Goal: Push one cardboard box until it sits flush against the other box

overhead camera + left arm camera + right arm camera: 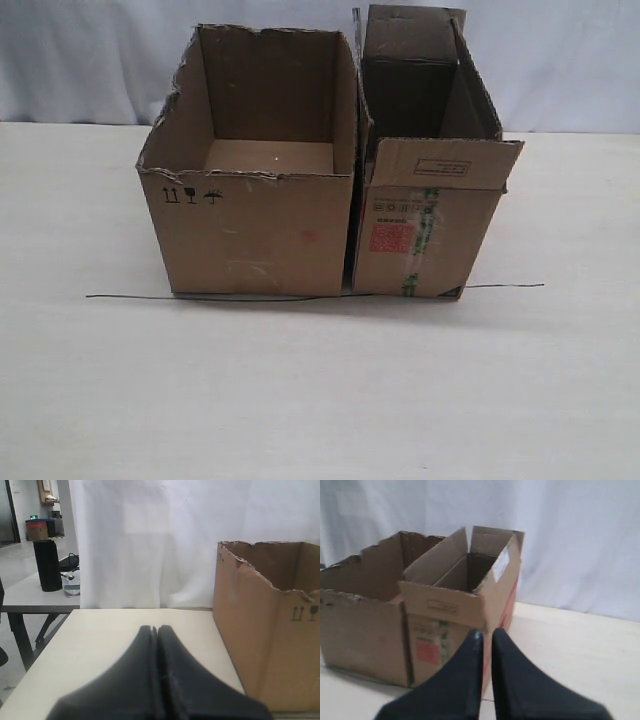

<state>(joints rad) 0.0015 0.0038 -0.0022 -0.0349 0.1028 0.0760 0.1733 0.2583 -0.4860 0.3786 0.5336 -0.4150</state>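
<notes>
exterior view: cardboard box (425,235) seems flush against other box (250,235); left jaws pressed together, right jaws barely parted.

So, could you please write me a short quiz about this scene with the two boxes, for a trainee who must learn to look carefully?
1. Multiple choice: the red square label is on A) the wide box with the torn rim, B) the narrow cardboard box with flaps, C) both boxes.
2. True or false: the left gripper grips the torn rim of the other box.
3. Fill in: a thin black ___ lies on the table along the fronts of the boxes.
Key: 1 B. 2 false: it is shut on nothing, apart from that box. 3 wire.
</notes>
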